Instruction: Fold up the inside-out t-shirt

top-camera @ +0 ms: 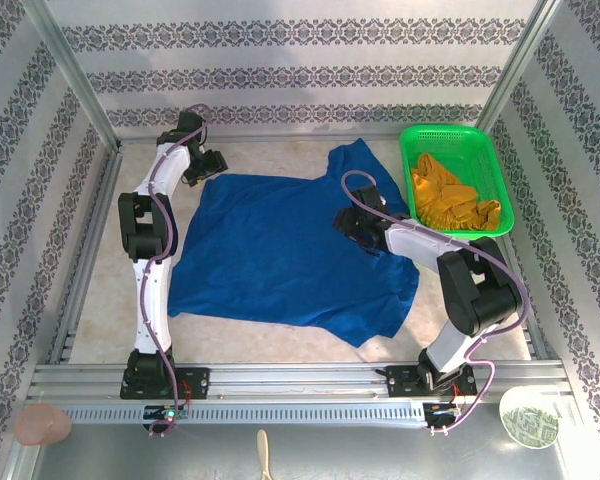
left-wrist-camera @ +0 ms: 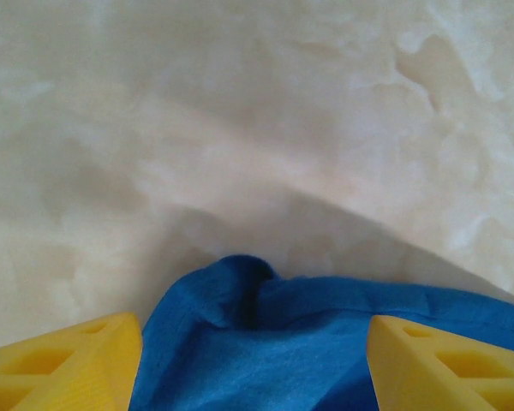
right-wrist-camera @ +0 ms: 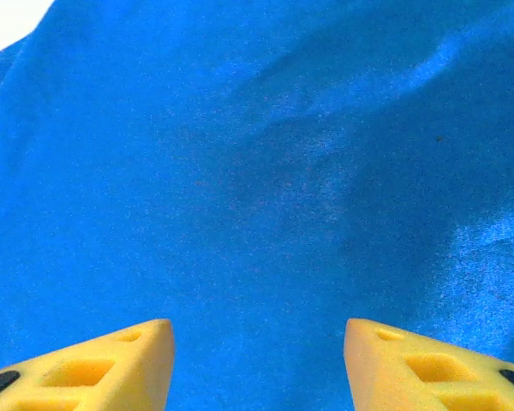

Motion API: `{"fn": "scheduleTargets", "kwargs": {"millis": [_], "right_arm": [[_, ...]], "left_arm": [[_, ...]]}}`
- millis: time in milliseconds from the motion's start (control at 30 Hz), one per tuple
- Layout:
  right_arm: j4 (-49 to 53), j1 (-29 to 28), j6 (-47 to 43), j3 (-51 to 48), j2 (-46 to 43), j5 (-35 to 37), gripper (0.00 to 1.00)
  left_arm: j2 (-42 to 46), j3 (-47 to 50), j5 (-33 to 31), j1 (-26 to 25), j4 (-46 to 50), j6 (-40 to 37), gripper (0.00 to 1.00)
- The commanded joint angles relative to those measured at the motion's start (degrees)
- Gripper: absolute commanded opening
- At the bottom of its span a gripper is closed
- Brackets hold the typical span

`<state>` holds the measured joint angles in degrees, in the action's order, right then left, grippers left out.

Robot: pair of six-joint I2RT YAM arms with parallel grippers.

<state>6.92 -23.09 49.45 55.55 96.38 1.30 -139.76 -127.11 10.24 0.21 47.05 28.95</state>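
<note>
The royal-blue inside-out t-shirt (top-camera: 280, 250) lies spread out and wrinkled across the middle of the table. My left gripper (top-camera: 208, 165) is at the shirt's far left corner. In the left wrist view its yellow fingers (left-wrist-camera: 68, 364) stand apart, with a bunched edge of the t-shirt (left-wrist-camera: 240, 300) lying between them, so the left gripper (left-wrist-camera: 255, 330) is open around the cloth. My right gripper (top-camera: 348, 222) hovers over the shirt's right part near a sleeve. The right gripper (right-wrist-camera: 257, 330) is open, with flat blue t-shirt (right-wrist-camera: 257, 154) under it and nothing held.
A green basket (top-camera: 448, 131) at the back right holds a mustard yellow-orange garment (top-camera: 450, 198). Patterned walls and a metal frame enclose the pale table (top-camera: 110, 300). Beyond the near rail lie a small plate (top-camera: 528, 418), a pink object (top-camera: 42, 422) and a wooden utensil (top-camera: 264, 455).
</note>
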Motion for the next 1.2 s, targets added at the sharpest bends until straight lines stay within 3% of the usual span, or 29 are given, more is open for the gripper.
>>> {"fn": "scheduleTargets", "kwargs": {"millis": [0,367,533,767,1167], "right_arm": [[-2.4,0.3,2.6,-0.4,0.9,2.0,0.56],[-2.9,0.6,3.6,-2.0,1.3,2.4,0.55],[-2.8,0.7,3.5,-2.5,1.4,2.6,0.55],[-2.5,1.1,3.6,-2.7,1.4,2.8,0.55],[-2.3,1.2,4.0,-2.1,1.6,3.2,0.54]], "left_arm": [[3.0,3.5,-0.5,0.6,-0.6,7.6,0.70],[3.8,8.5,-2.6,0.6,-6.3,17.6,0.59],[4.2,9.8,-4.0,0.6,-9.1,19.8,0.58],[11.3,20.7,-6.9,0.7,-20.7,24.9,0.60],[8.2,20.4,-5.4,0.8,-19.5,31.7,0.61]]}}
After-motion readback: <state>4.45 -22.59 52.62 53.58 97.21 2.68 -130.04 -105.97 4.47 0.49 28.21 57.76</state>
